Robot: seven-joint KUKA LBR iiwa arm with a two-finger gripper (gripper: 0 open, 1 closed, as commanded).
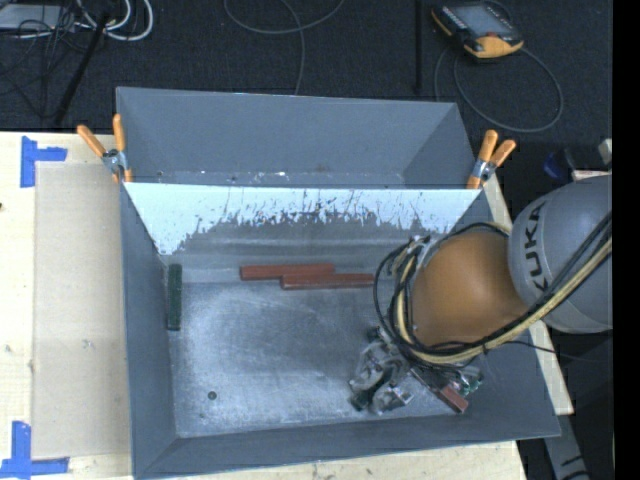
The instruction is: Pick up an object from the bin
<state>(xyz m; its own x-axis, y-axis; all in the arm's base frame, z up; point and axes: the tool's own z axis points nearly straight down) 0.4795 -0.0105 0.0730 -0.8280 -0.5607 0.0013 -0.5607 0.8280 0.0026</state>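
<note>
**Desk:** What does the camera view give you?

**Operator:** I see the gripper low over the floor of the bin, close to its front right corner. The arm's orange cover and looped cables sit above it. I cannot tell whether it is open or closed, because the metalwork there is too tangled to read.

**Desk:** What is nearest to it?

**Operator:** A small reddish-brown block lies just beside the gripper on its right, tight towards the right wall. I cannot see anything held.

**Desk:** How would that block handle?

**Operator:** I judge it light and stiff, probably wood or plastic with flat faces, so not fragile and not very slippery. I would take it across its short width. The wall so near leaves little room on that side, and a push could jam it into the corner.

**Desk:** What else is in the bin?

**Operator:** Very little. A long brown bar lies flat near the foot of the back wall, running along it. A second brown bar touches it and is offset towards the right. A dark green strip lies against the left wall. All three are well apart from the gripper. They look rigid too, and I would grip each at its middle so it does not tip.
</note>
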